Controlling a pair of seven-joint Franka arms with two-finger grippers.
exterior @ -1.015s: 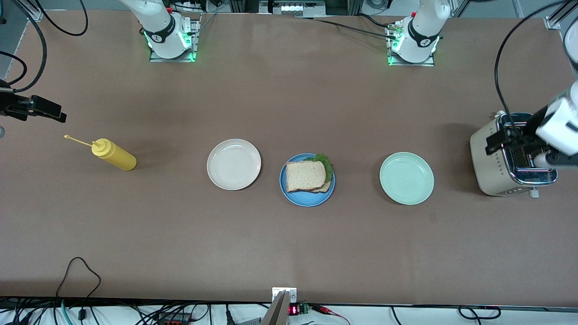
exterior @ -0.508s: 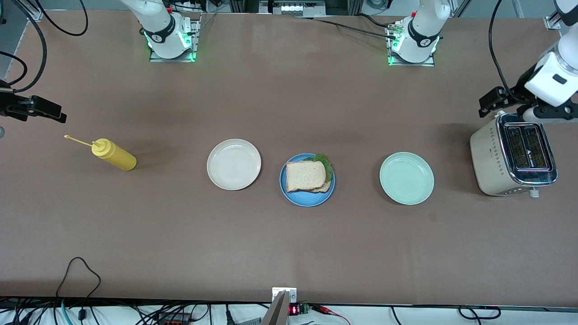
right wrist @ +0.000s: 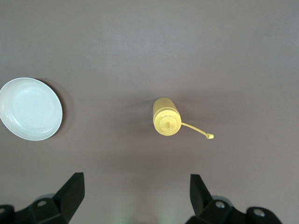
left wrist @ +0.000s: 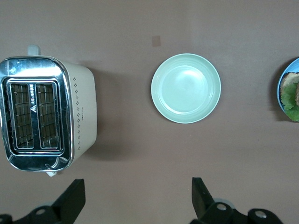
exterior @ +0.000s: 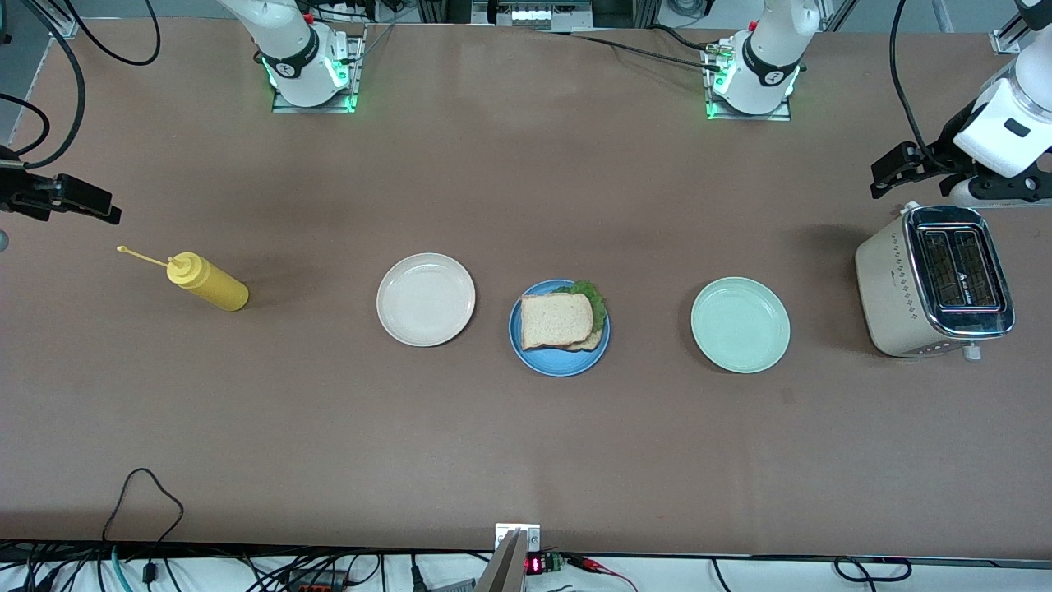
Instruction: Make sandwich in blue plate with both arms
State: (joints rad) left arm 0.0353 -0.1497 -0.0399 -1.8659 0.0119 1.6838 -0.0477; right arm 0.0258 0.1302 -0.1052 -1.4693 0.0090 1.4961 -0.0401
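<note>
The sandwich (exterior: 557, 320) lies on the blue plate (exterior: 538, 360) at the table's middle: two bread slices with green lettuce (exterior: 592, 293) sticking out between them. The plate's edge (left wrist: 279, 88) and part of the sandwich (left wrist: 292, 91) also show in the left wrist view. My left gripper (exterior: 892, 169) is open and empty, up over bare table beside the toaster, at the left arm's end; its black fingers spread wide in its wrist view (left wrist: 138, 200). My right gripper (exterior: 86, 204) is open and empty, up over bare table near the yellow bottle; it shows in its wrist view (right wrist: 135, 196) too.
A cream-white plate (exterior: 426, 298) and a pale mint-green plate (exterior: 740, 325) flank the blue plate. A cream and chrome toaster (exterior: 933, 282) stands at the left arm's end. A yellow squeeze bottle (exterior: 205, 282) lies at the right arm's end.
My left gripper has moved from over the toaster toward the robots' edge of the table, now clear of the toaster. The right arm and the sandwich have not moved.
</note>
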